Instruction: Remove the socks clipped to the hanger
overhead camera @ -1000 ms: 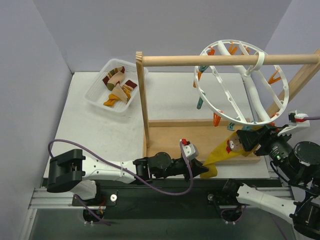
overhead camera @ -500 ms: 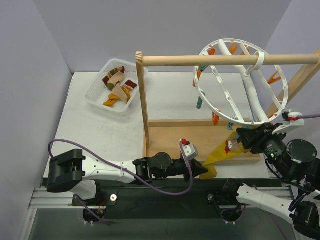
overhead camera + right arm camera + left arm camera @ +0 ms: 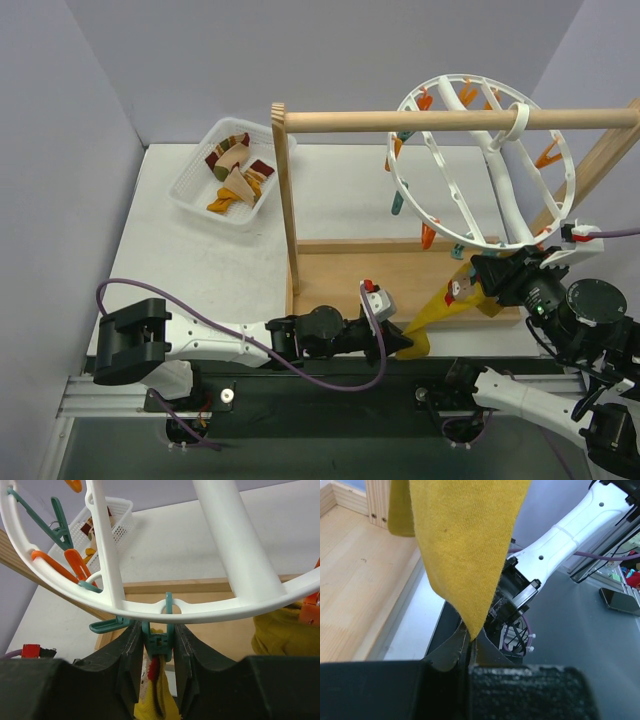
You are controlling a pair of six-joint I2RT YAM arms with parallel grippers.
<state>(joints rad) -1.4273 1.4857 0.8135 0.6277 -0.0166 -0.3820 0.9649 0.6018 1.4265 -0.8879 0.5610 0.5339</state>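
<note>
Mustard sock pinched at the toe, clipped at the top.
The left gripper is pressed together on the sock's toe tip, and the fabric rises away from it. The right gripper squeezes the teal clip holding the sock's top, just under the hanger rim. Far beyond, other socks lie in a basket.
</note>
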